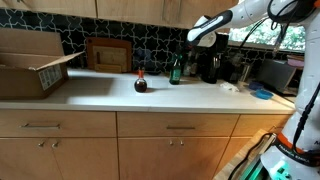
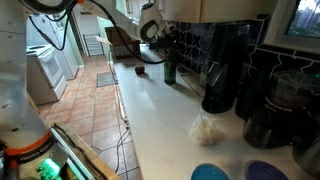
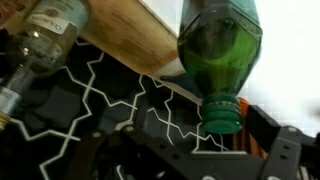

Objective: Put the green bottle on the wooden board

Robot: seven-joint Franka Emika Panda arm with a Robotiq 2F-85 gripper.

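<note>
The green bottle is slim and dark green, and it stands upright on the white counter near the backsplash in both exterior views. The wooden board leans against the tiled backsplash to one side of it. My gripper hangs open just above the bottle's top, a little to the side. The wrist view is upside down: the bottle's body and green cap lie between my open fingers, nearer one finger, with no contact visible. The board's edge shows behind.
A squat dark bottle with a red cap stands between the green bottle and the board. A cardboard box sits at the counter's far end. Coffee machines, jars and a crumpled white wad crowd the other end. A clear glass bottle is nearby.
</note>
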